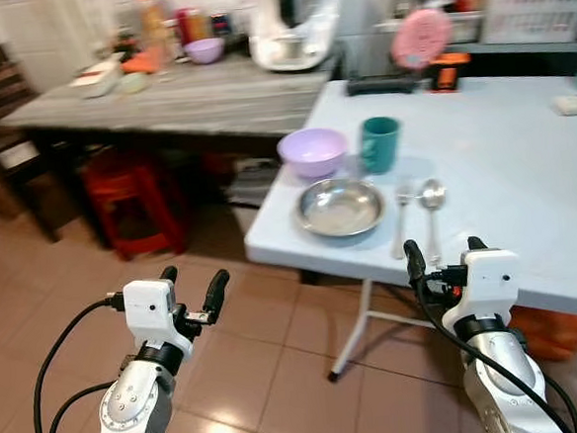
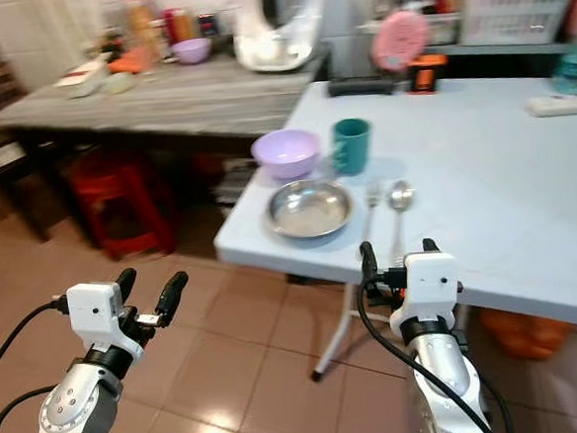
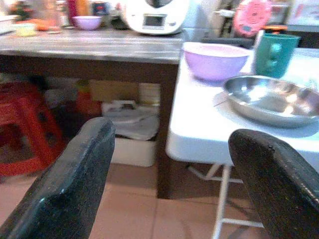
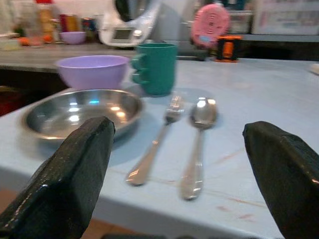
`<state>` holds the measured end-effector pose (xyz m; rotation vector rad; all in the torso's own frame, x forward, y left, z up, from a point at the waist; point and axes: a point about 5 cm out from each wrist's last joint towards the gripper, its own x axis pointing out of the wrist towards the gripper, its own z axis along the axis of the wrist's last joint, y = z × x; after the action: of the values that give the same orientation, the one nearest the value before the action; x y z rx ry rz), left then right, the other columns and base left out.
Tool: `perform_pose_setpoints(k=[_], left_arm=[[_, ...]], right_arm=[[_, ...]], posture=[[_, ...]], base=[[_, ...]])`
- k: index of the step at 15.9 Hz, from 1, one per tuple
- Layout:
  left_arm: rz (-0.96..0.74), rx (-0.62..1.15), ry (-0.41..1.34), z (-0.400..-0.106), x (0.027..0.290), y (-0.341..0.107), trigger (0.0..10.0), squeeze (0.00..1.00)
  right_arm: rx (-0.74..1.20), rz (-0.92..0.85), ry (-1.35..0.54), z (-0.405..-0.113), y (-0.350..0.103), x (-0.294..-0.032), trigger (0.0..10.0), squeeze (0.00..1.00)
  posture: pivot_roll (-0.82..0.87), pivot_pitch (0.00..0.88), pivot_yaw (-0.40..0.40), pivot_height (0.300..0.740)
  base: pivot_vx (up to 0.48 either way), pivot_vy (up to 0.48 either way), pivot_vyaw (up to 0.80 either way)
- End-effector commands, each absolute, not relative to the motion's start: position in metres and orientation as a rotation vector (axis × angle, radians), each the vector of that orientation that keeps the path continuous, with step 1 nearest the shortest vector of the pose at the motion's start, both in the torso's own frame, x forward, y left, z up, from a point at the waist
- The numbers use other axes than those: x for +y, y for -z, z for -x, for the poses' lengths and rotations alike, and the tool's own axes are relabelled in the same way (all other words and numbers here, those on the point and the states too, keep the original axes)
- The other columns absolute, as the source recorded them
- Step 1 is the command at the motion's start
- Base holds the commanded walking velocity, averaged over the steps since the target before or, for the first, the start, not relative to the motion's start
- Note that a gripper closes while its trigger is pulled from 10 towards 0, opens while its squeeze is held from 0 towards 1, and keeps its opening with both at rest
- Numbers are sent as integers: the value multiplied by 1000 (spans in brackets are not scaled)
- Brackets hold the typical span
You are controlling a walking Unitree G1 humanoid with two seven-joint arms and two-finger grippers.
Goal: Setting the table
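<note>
On the near left corner of the white table (image 1: 522, 160) a steel plate (image 1: 340, 207) lies with a purple bowl (image 1: 312, 151) and a teal mug (image 1: 379, 143) just behind it. A fork (image 1: 402, 218) and a spoon (image 1: 432, 201) lie side by side to the plate's right. My right gripper (image 1: 444, 247) is open at the table's front edge, just short of the cutlery, nothing between its fingers (image 4: 75, 174). My left gripper (image 1: 195, 277) is open over the tiled floor, left of the table, empty.
A grey wooden counter (image 1: 181, 95) with bottles, a second purple bowl (image 1: 204, 50) and a white appliance (image 1: 291, 38) meets the table's far left. A red stool (image 1: 134, 202) stands beneath it. A white crate (image 1: 536, 1) stands behind the table at the far right.
</note>
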<state>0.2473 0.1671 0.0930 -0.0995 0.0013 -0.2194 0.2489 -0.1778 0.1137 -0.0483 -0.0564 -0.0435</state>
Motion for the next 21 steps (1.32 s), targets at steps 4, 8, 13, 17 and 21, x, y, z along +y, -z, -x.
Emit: perform_pose_setpoints(k=[4, 8, 13, 17, 21], left_arm=[[102, -13, 246, -246, 165, -96, 10000, 0], [101, -14, 247, -246, 165, -96, 10000, 0], [97, -17, 251, -247, 164, -96, 10000, 0], [82, -19, 314, -240, 163, -94, 10000, 0], [39, 22, 431, -228, 170, -86, 10000, 0]], right_arm=[[-68, 49, 30, -249, -117, -176, 10000, 0], [-74, 55, 19, -249, -119, -174, 10000, 0], [-90, 65, 5, -250, -122, -172, 10000, 0], [-95, 60, -3, -250, -123, -171, 10000, 0], [-78, 58, 7, -248, -122, -174, 10000, 0]], posture=[[6, 0, 80, 740], [6, 0, 78, 740], [4, 0, 77, 740], [5, 0, 75, 740], [4, 0, 69, 740]], base=[[416, 0, 0], [416, 0, 0], [403, 0, 0], [80, 0, 0], [0, 0, 0]])
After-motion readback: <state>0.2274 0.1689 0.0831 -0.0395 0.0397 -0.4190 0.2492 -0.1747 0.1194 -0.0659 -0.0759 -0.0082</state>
